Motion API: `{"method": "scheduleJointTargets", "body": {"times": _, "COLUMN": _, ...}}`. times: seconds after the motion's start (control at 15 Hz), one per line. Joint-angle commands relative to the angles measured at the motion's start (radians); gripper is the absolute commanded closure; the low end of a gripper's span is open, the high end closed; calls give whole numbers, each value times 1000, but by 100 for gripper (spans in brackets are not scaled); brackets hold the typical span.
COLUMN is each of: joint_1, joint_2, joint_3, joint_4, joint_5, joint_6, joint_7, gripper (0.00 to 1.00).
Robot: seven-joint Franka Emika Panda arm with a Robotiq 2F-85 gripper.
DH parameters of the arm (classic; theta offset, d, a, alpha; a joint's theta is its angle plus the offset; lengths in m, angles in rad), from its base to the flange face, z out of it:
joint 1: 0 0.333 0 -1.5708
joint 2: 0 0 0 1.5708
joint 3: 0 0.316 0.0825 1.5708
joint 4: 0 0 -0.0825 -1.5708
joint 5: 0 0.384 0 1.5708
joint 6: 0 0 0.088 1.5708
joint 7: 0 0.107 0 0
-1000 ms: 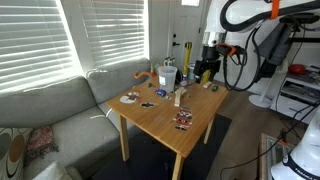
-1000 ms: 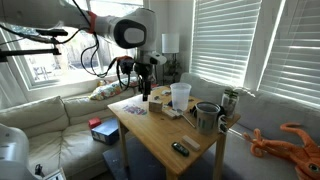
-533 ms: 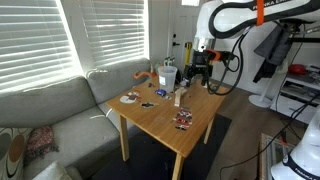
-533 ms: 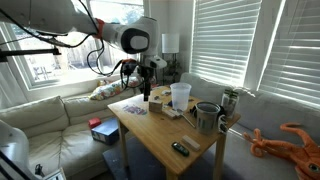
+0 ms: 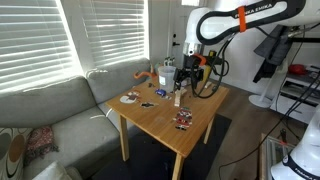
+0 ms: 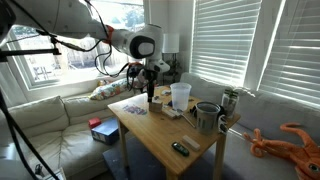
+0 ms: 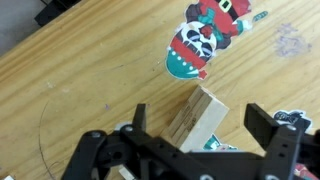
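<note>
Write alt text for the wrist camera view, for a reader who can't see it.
A small pale wooden block sits on a light wooden table, framed between the open jaws of the black gripper. Beyond it lies a red and teal cartoon sticker.

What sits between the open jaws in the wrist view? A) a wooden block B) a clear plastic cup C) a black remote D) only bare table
A: the wrist view shows the wooden block on the table, between the jaws of the open gripper.
</note>
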Motion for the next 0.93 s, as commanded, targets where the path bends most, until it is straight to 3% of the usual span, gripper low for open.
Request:
{"method": "scheduleJointTargets", "body": {"times": 0.0, "joint_1": 11, "joint_2": 43, "joint_3": -7, "joint_4": 30, "joint_5": 6, "joint_6": 19, "joint_7": 33, "gripper": 0}}
{"method": "scheduleJointTargets", "body": {"times": 0.87, "joint_1": 31, "joint_2": 129, "joint_3": -11, "joint_4": 71, "joint_5": -44, "joint_6": 99, "joint_7": 105, "gripper": 0}}
